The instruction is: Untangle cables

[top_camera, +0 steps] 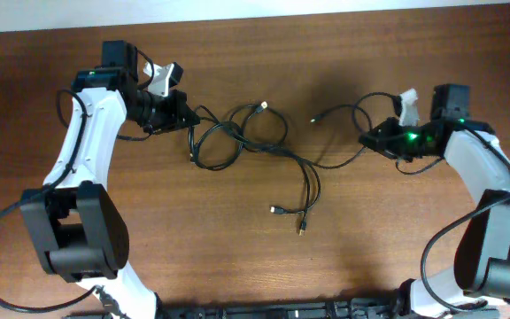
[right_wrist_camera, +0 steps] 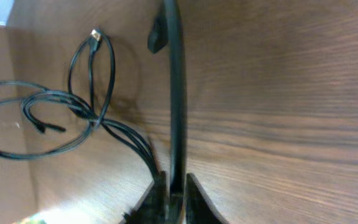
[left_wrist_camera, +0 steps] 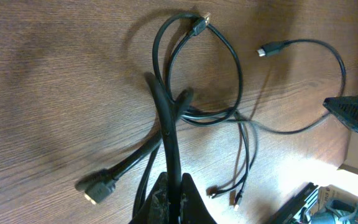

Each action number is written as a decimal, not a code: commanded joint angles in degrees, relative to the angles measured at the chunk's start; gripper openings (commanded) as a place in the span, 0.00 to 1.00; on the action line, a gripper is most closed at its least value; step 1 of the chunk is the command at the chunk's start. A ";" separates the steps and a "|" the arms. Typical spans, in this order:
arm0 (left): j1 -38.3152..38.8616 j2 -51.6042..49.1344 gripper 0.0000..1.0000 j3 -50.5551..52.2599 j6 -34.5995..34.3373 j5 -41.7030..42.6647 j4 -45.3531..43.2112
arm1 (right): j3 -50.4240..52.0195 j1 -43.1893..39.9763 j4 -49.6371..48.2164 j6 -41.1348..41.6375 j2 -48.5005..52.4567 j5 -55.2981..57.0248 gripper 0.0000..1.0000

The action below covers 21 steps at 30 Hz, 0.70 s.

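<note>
On the wooden table (top_camera: pixel 264 53), tangled black cables (left_wrist_camera: pixel 165 118), left gripper (left_wrist_camera: pixel 173 186) pinching one strand, right gripper (right_wrist_camera: pixel 176 186) opening around another.

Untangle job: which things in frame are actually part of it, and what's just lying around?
Job: cables, tangled mid-table; left gripper, shut on one strand; right gripper, a strand between its fingers.
Lying about: table; arm wires, part of the rig; teal-and-dark clutter past the table edge, unidentifiable.
</note>
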<state>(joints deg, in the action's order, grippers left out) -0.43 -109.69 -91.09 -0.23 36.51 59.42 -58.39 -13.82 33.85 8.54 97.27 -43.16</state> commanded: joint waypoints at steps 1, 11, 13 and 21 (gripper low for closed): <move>0.28 1.92 0.00 -1.07 -0.37 -0.70 0.24 | -0.11 -0.31 1.66 0.13 -1.07 -0.35 0.49; 0.28 1.95 0.00 -1.07 8.52 11.15 0.04 | -0.13 5.38 0.83 -0.11 -1.07 0.07 0.63; 0.26 1.95 0.00 -1.07 9.11 9.05 0.09 | -1.07 5.38 0.48 -0.09 -1.09 0.28 0.52; 0.28 5.18 0.00 -1.11 12.39 7.65 -1.92 | -12.17 7.10 11.78 -5.51 -1.57 2.01 0.52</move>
<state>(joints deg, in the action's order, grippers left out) -0.38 -109.21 -91.09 8.56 43.07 59.07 -66.30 -8.27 43.79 6.63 97.21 -42.24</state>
